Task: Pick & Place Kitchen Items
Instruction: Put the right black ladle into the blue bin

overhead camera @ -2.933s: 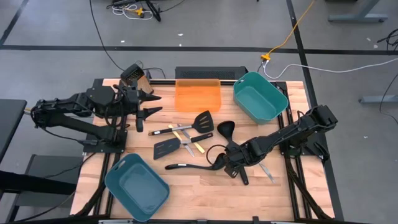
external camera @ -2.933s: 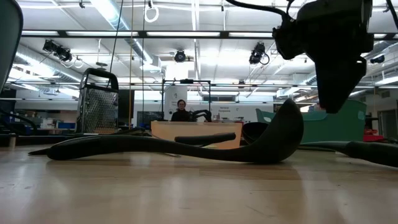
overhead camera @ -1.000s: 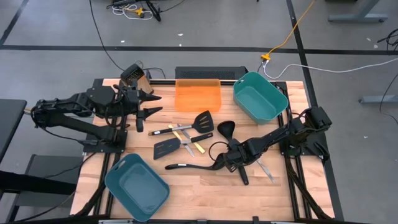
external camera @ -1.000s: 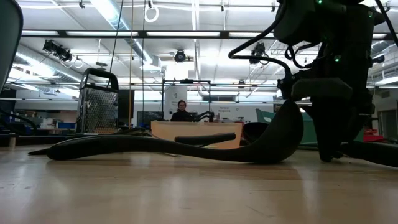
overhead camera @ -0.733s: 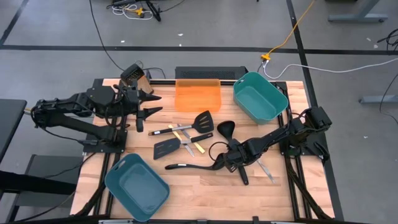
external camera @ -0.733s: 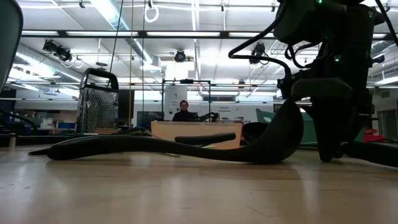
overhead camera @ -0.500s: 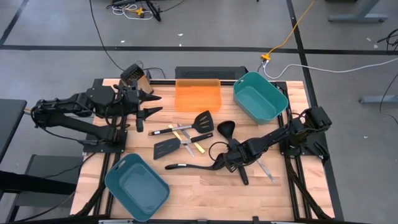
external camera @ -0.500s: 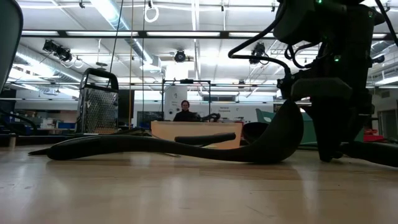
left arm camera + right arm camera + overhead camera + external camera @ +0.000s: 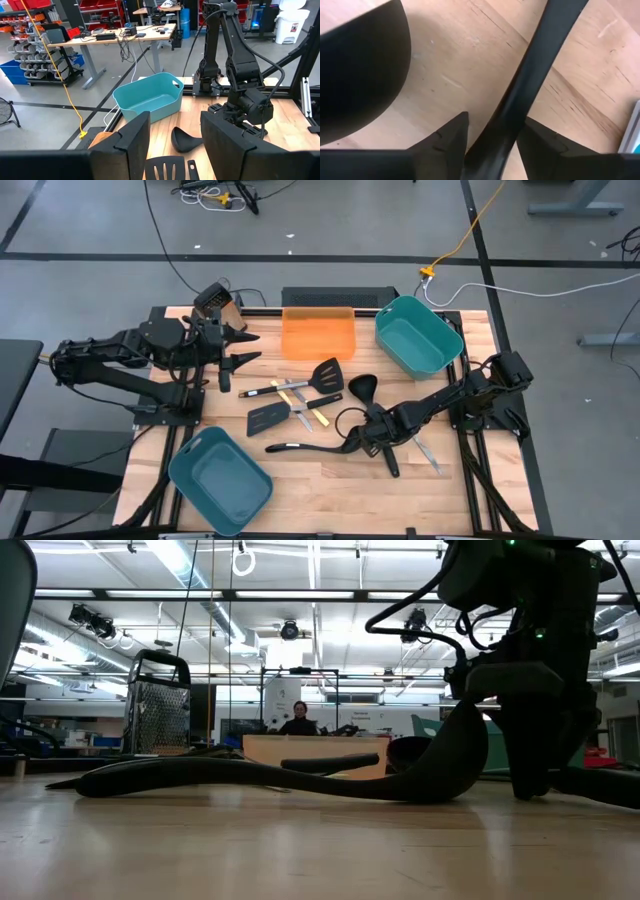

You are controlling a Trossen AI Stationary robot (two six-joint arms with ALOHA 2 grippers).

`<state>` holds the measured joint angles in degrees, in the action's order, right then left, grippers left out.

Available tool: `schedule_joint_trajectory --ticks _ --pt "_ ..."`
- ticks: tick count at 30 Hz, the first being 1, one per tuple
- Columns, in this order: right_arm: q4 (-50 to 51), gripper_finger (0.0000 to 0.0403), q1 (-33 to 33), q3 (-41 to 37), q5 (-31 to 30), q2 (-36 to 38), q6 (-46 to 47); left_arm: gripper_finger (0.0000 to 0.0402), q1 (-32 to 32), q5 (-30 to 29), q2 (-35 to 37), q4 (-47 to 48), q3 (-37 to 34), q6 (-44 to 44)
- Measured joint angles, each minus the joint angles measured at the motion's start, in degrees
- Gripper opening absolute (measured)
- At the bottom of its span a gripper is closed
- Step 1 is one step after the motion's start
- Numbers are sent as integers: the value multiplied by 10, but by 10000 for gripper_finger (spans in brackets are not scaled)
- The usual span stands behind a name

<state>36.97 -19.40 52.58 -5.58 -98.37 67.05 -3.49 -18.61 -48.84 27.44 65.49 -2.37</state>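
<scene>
- Black utensils first: I count two ladles, one point(image 9: 322, 443) lying near the table's middle, the other point(image 9: 363, 388) just beyond it, and two spatulas, one slotted, to their left.
- My right gripper point(image 9: 362, 436) is down at the far ladle; its fingers point(image 9: 451, 142) straddle the handle, though I cannot tell whether they pinch it.
- My left gripper point(image 9: 240, 349) waits at the far left, jaws spread and empty.
- Two teal bins point(image 9: 418, 332) point(image 9: 219, 478), one orange tray point(image 9: 319, 333).
- Silver and yellow-handled cutlery point(image 9: 298, 404) lies between the spatulas.

black ladles point(image 9: 320, 446), teal bins point(image 9: 418, 333), orange tray point(image 9: 318, 333)
</scene>
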Motion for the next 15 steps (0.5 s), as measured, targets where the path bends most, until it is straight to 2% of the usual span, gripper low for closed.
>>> schedule_joint_trajectory --ticks 7,15 --pt "-2 126 0 0 1 0 2 181 0 0 0 0 0 0" --pt "-2 106 0 0 1 0 1 181 0 0 0 0 0 0"
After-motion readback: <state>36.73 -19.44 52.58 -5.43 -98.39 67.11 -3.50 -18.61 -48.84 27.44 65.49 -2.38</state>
